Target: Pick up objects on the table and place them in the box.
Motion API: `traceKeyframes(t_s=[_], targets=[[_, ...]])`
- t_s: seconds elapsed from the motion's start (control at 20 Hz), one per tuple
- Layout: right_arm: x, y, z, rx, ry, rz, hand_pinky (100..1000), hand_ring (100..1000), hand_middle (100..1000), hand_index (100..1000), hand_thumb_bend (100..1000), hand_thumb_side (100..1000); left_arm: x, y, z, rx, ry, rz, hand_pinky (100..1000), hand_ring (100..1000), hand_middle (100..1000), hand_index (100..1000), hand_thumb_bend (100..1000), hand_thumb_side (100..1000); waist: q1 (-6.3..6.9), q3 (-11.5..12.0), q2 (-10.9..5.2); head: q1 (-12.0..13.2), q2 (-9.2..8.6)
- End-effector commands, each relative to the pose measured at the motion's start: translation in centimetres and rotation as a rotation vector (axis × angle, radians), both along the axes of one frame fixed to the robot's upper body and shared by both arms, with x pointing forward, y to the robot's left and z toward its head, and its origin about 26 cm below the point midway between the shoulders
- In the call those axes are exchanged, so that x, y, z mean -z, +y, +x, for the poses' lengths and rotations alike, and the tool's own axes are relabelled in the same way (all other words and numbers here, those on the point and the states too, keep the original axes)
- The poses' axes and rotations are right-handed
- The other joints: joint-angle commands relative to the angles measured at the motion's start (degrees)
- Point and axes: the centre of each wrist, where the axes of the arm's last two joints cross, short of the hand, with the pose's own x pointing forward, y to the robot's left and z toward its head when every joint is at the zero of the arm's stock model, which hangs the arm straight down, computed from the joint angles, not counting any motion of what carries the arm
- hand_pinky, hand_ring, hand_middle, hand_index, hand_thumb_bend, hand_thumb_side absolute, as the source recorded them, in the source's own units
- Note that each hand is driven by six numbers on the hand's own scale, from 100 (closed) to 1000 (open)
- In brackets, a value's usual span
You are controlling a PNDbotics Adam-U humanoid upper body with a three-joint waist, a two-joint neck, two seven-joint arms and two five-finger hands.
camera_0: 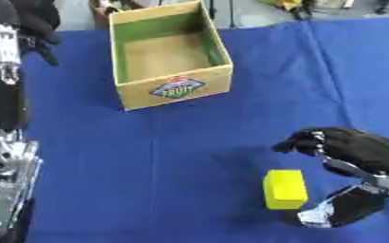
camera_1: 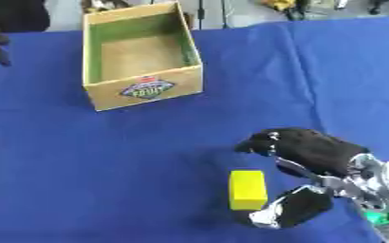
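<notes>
Reaching beside the block [camera_0: 284, 189], the right hand [camera_0: 356, 152] is spread around it, not yet gripping; the box [camera_0: 170, 90] holds nothing.

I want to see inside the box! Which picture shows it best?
The left eye view: the box sits nearer the middle, its floor and walls showing. The right eye view shows it too, nearer the left edge.

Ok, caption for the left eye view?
Right hand, fingers apart, beside a yellow block on the blue cloth; cardboard box sits empty.
</notes>
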Motion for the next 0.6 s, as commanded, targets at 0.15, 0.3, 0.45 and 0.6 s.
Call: traceKeyframes(t_s=[0.15, 0.3, 0.45, 0.6], targets=[[-0.81, -0.26, -0.19, 0.01, -0.034, -0.005, 818, 875, 770, 929, 579, 811, -0.87, 0.14, -0.32, -0.004, -0.036, 0.01, 301, 464, 447, 686, 100, 847, -0.06, 0.02, -0.92, -0.21, -0.76], [-0.78, -0.28, -0.2, 0.013, -0.033, -0.007, 818, 875, 770, 929, 576, 807, -0.87, 0.12, -0.32, -0.003, -0.035, 0.01, 301, 464, 447, 686, 100, 847, -0.04, -0.01, -0.84, -0.29, -0.85], [-0.66, -0.29, -0.23, 0.019, -0.024, -0.017, 818, 876, 769, 928, 568, 797, -0.89, 0.09, -0.31, -0.002, -0.036, 0.01, 301, 465, 447, 686, 100, 847, -0.03, 0.01, -0.78, -0.35, -0.94], [-0.33, -0.4, -0.3, 0.054, -0.003, -0.036, 816, 876, 765, 926, 560, 779, -0.91, 0.05, -0.31, -0.001, -0.037, 0.01, 300, 465, 447, 686, 100, 847, -0.01, 0.1, -0.69, -0.54, -1.12]])
